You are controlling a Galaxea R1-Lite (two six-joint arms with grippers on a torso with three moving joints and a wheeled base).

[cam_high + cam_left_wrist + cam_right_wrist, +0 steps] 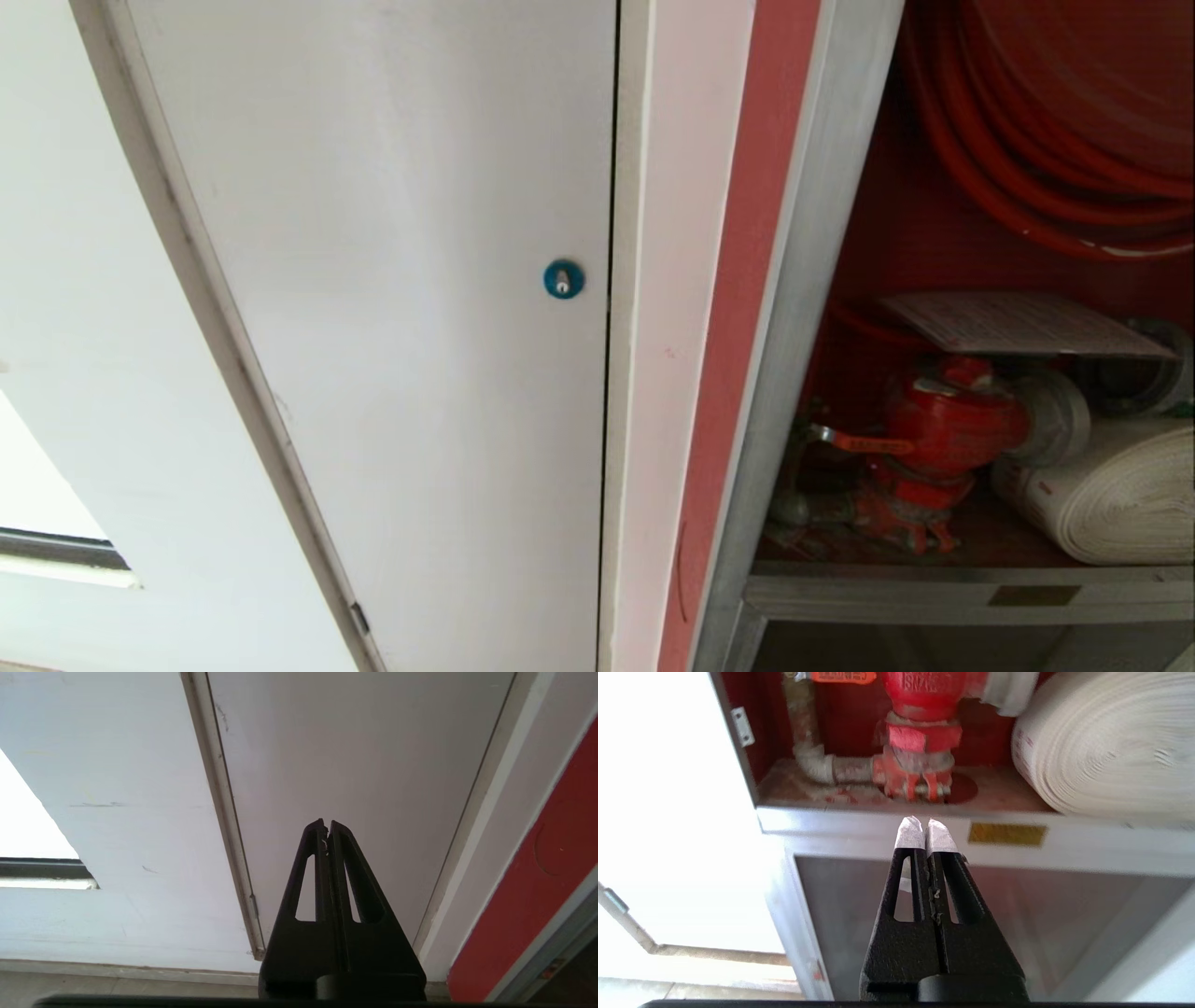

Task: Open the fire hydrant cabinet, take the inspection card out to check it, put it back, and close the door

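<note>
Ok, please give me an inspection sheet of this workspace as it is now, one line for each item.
Surface: cabinet shelf, red, worn and stained.
Job's things: cabinet interior is exposed; its door is not in view. Card lies flat above the valve. Rolled hose is beside the valve, hose reel above.
Clutter: nothing seen.
Grippers: left gripper shut, empty, before the white door. Right gripper shut, empty, below the shelf edge, in front of the valve.
Cables: nothing seen.
Surroundings: white door with blue lock, white wall, red strip beside the cabinet frame.
</note>
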